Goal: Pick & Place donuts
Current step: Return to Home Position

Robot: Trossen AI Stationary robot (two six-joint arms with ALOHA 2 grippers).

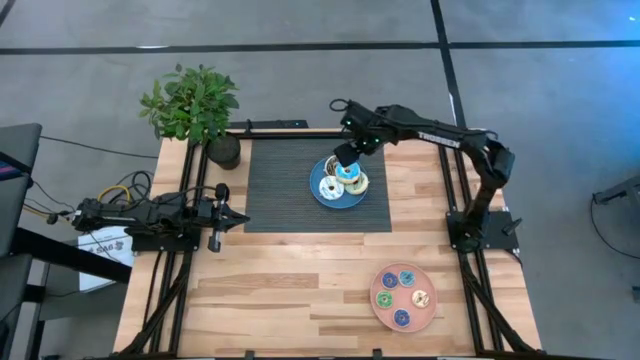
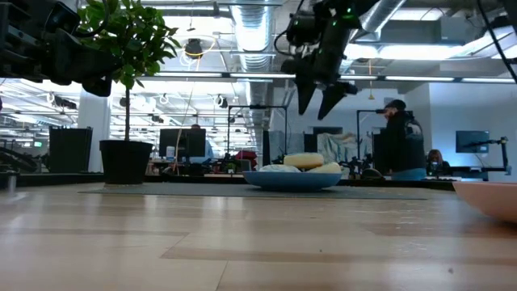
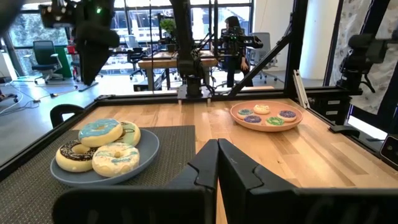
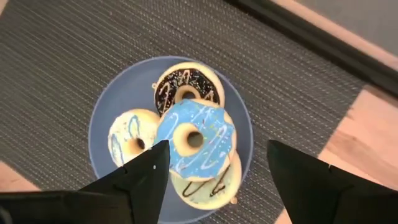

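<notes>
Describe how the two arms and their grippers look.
Both arms are black, slim jointed links. The right arm carries pale lettering on its forearm and a green light near the wrist. The right gripper has two dark wedge-shaped fingers tapering to points; the left gripper matches. Behind the left arm trail yellow cables.

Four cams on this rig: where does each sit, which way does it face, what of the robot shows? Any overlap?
High: overhead, straight down on the table; both arms show, left claw shut at left, right claw above the blue plate.
Low: table height, level toward the room; right claw hangs in from above.
Left wrist: faces across to the pink plate; own shut fingers.
Right wrist: faces down onto the donuts; own open fingers.
Shared: all four show the blue plate.
</notes>
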